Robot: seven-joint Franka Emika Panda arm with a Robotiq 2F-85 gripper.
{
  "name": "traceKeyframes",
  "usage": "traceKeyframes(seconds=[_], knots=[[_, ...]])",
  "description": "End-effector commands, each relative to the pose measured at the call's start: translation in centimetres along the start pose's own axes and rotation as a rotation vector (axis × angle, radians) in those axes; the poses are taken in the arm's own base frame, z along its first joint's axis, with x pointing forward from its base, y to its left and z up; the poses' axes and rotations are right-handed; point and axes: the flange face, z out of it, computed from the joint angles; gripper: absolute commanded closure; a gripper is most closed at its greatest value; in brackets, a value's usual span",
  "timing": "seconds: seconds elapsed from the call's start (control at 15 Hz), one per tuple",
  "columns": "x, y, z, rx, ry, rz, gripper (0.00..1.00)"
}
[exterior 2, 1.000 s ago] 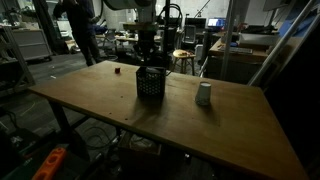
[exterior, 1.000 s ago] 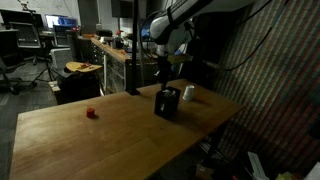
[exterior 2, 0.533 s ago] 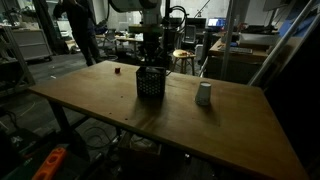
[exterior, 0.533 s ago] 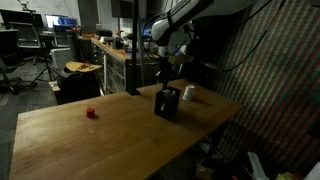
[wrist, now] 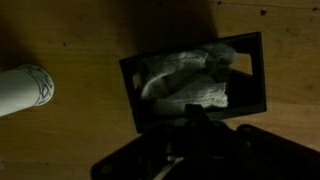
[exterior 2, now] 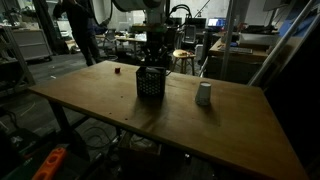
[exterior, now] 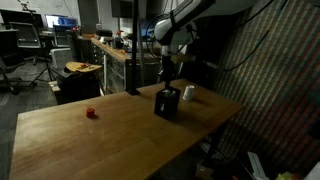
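A black open-topped box (wrist: 250, 60) stands on the wooden table and holds a crumpled white cloth (wrist: 190, 80). The box also shows in both exterior views (exterior: 167, 102) (exterior 2: 150, 82). My gripper (wrist: 196, 112) hangs just above the box, over its far edge, and it appears in both exterior views (exterior: 165, 78) (exterior 2: 153, 58). In the dim wrist view its fingers seem to meet in one dark tip, with nothing seen between them. A white cup (wrist: 22, 90) stands beside the box.
The white cup (exterior: 189, 93) (exterior 2: 204, 94) stands a little apart from the box. A small red object (exterior: 91, 113) (exterior 2: 117, 70) lies farther off on the table (exterior: 120, 140). Benches, chairs and a person fill the dark room behind.
The gripper has shifted slightly sideways above the box. The box, cup and red object have not moved.
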Motion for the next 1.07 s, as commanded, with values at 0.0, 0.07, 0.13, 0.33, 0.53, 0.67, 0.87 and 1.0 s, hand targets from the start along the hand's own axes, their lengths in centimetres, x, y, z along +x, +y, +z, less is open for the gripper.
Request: traceKeyframes(seconds=[0.0, 0.07, 0.13, 0.33, 0.53, 0.67, 0.87, 1.0], knots=[[-0.7, -0.5, -1.0, 0.002, 0.002, -0.009, 0.94], [-0.7, -0.7, -0.9, 0.001, 0.000, -0.010, 0.94], [-0.8, -1.0, -0.8, 0.001, -0.003, -0.012, 0.94], [-0.9, -1.7, -0.5, 0.000, -0.008, -0.020, 0.94], [-1.0, -2.3, -0.2, 0.001, -0.015, -0.027, 0.94], [-1.1, -2.6, 0.0, 0.003, -0.020, -0.029, 0.94], [-1.2, -2.5, 0.3, 0.003, -0.025, -0.028, 0.94], [-1.1, -2.2, 0.7, 0.004, -0.028, -0.027, 0.94]])
